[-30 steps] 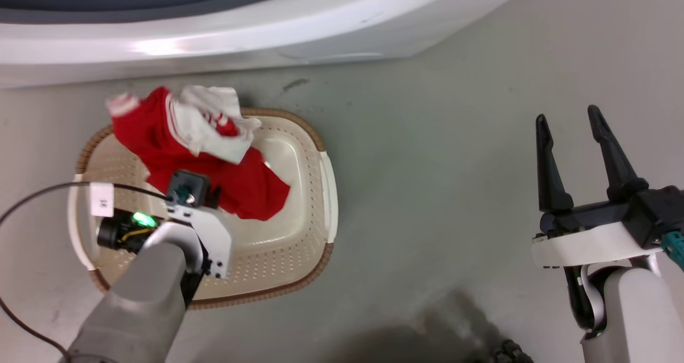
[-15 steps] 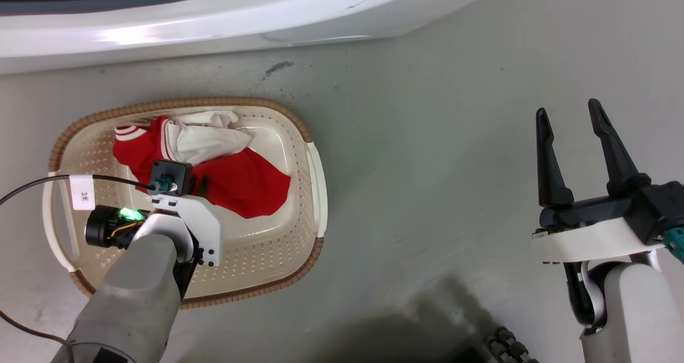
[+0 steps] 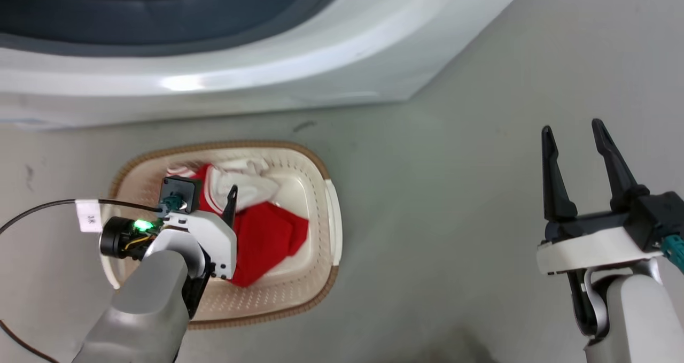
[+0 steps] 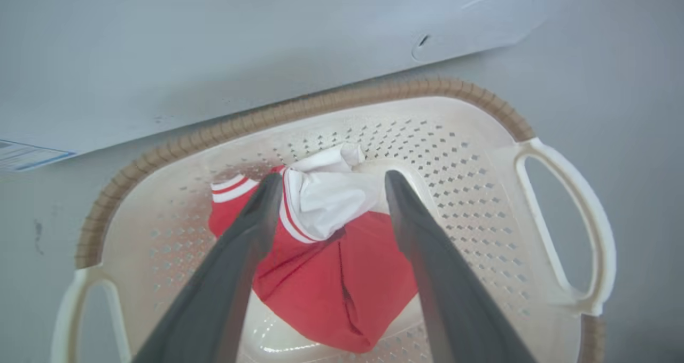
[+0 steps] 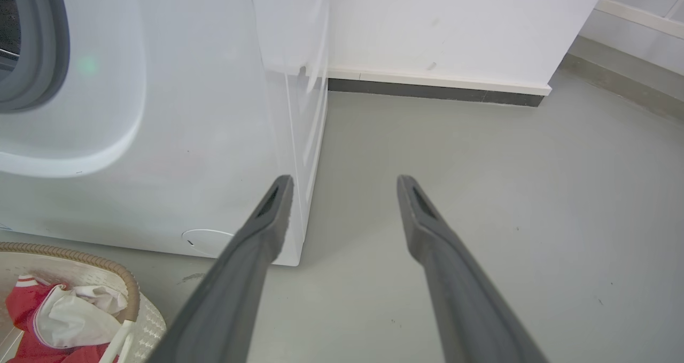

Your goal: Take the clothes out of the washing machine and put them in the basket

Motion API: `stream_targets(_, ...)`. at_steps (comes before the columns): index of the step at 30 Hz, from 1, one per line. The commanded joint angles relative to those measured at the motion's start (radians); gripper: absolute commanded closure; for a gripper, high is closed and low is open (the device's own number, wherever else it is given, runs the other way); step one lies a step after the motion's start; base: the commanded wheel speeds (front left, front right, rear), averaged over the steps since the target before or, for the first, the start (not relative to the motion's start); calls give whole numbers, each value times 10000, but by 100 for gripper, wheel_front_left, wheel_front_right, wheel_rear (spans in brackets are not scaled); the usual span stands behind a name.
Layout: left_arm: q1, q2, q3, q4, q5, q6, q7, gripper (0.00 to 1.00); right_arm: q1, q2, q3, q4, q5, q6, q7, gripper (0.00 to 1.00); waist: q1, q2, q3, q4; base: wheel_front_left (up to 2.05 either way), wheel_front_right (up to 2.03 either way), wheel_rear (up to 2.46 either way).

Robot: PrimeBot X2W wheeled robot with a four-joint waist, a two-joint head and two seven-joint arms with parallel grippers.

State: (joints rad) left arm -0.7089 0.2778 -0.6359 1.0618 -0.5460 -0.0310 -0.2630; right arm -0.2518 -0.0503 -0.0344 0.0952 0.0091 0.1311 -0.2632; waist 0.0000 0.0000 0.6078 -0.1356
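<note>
The red and white clothes [image 4: 331, 277] lie bunched in the cream basket [image 4: 459, 154], which stands on the floor just in front of the white washing machine [image 3: 331, 47]. My left gripper [image 4: 332, 180] hovers above them, open, with nothing between its fingers. In the head view the clothes [image 3: 267, 234] sit in the basket [image 3: 315, 165] at lower left. There one dark finger [image 3: 231, 202] of the left gripper shows over them. My right gripper [image 3: 580, 138] is open and empty above bare floor, far right of the basket. The grey porthole rim [image 3: 160, 31] shows at the top.
The right wrist view has the right gripper [image 5: 344, 184] pointing past the machine's corner [image 5: 299, 138] towards a white wall with a dark skirting [image 5: 427, 90]. The basket [image 5: 128, 299] sits at its lower left. A black cable [image 3: 48, 208] trails from my left wrist.
The clothes have dropped from over the basket's far rim to its bottom. My left gripper has let go and lifted off them. The head camera has shifted, showing more of the machine.
</note>
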Motion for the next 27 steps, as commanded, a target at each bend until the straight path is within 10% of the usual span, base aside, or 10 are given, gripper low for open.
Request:
stream_targets(1, 250, 61, 184, -369, 92, 75, -23, 0, 146, 0, -82, 59, 0, -7, -24, 0, 0, 0, -756, 263, 0, 0, 0)
stream_targets(18, 803, 1315, 2132, -4779, 666, -73, 165, 0, 543, -2, 14, 227, 622, -7, -24, 0, 0, 0, -1486, -196, 0, 0, 0)
stream_targets(27, -1312, 2444, 2539, -6231, 450, -79, 2518, 0, 267, 5, 350, 149, 1207, -7, -24, 0, 0, 0, -472, -1189, 0, 0, 0)
